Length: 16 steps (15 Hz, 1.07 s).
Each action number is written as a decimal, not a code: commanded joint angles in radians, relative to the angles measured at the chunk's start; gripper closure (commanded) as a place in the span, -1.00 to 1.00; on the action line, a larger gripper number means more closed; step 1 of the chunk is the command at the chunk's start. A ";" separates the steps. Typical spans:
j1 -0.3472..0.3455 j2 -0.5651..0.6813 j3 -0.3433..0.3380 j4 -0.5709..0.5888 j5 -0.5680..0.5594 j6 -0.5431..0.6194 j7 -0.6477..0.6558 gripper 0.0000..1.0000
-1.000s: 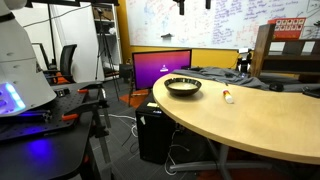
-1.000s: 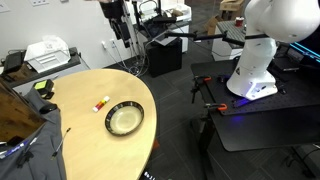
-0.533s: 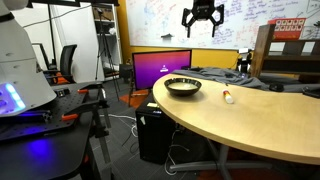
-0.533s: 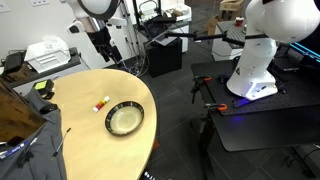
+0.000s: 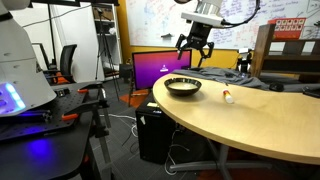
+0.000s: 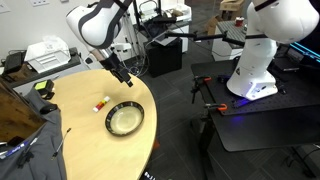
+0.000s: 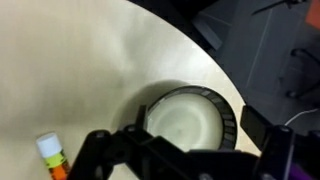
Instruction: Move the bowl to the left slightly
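Note:
The bowl, shallow and round with a dark outside and a paler inside, sits near the rounded end of the light wooden table in both exterior views (image 5: 183,86) (image 6: 125,120). In the wrist view the bowl (image 7: 190,122) lies below the camera, between the blurred dark fingers. My gripper (image 5: 194,54) (image 6: 124,77) hangs open and empty in the air above the bowl, apart from it. In the wrist view my gripper (image 7: 185,140) straddles the bowl's image with its fingers spread wide.
A small white-and-red object (image 5: 227,97) (image 6: 101,102) (image 7: 50,152) lies on the table (image 6: 80,130) beside the bowl. A monitor (image 5: 160,68) and a black computer tower (image 5: 155,132) stand past the table's end. Dark cloth (image 5: 235,78) lies at the table's back.
My arm has swung down from high above the table to just over the bowl. The bowl and the small white-and-red object have not moved.

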 commanded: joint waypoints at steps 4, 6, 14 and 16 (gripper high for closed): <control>-0.023 -0.006 0.017 0.003 -0.011 -0.002 0.006 -1.00; -0.034 -0.005 0.025 -0.008 0.014 0.042 0.000 -1.00; -0.113 0.195 0.084 0.052 0.099 0.398 -0.018 -1.00; -0.139 0.248 0.122 0.089 0.100 0.383 -0.037 -1.00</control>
